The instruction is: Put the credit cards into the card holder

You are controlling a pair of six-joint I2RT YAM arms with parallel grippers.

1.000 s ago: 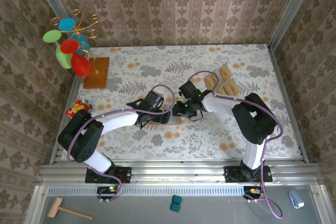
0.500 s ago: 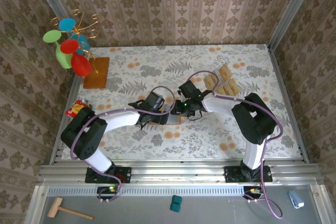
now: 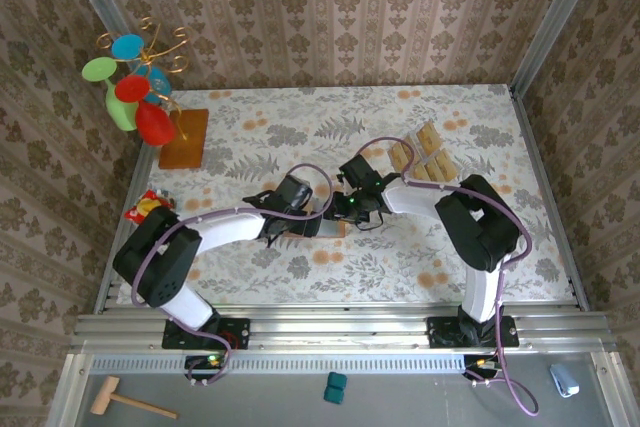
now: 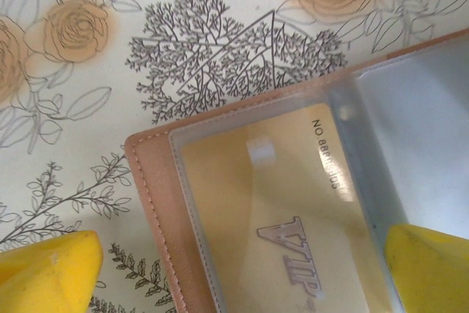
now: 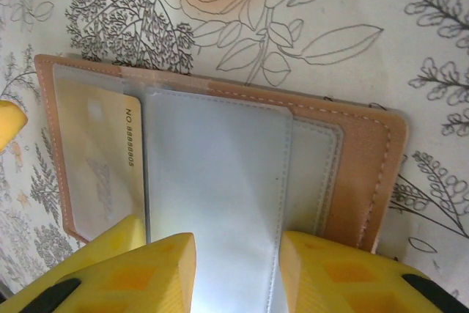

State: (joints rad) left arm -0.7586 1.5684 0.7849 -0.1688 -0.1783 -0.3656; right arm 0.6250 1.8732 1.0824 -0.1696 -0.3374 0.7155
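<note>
Steadying card holder with left gripper gaping, right gripper half-parted, nothing clasped; next, fetch credit cards at two o'clock.

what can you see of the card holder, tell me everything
The card holder is a flat tan-brown leather-looking wallet with stitched edges, lying open on the floral table. Clear plastic sleeves line it; one holds a gold VIP card. The right gripper has its jaws either side of a pale middle sleeve.

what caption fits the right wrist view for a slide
Right gripper over the open card holder, one gold credit card in its clear sleeve
</note>
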